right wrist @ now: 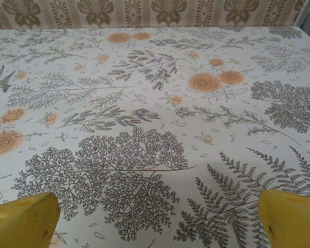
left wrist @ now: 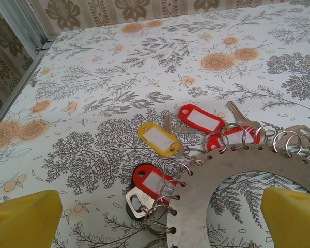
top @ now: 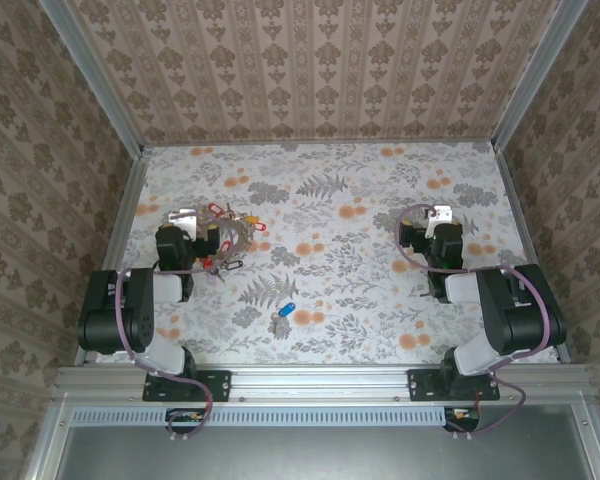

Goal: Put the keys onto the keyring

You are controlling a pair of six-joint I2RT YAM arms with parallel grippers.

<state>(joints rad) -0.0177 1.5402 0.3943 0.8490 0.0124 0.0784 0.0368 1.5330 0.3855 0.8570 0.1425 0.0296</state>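
The keyring [left wrist: 232,175] is a flat grey metal ring with holes round its rim. Small wire loops in the holes carry red, yellow and black tags and silver keys. It lies on the table at the left [top: 238,232]. My left gripper [left wrist: 160,222] hovers open over its left part, with a yellow fingertip [left wrist: 23,217] on each side and nothing gripped; from above it stands at the ring's left edge [top: 202,232]. A blue-headed key [top: 285,311] with silver keys beside it lies loose near the front middle. My right gripper [right wrist: 160,222] hangs open over bare table at the right [top: 430,225].
The flowered tabletop [top: 360,270] is walled in by patterned panels on three sides, with metal rails along the edges [top: 115,210]. Both arm bases sit on the front rail [top: 320,382]. A yellow tag [left wrist: 157,139] and a red tag [left wrist: 201,119] fan out beyond the ring.
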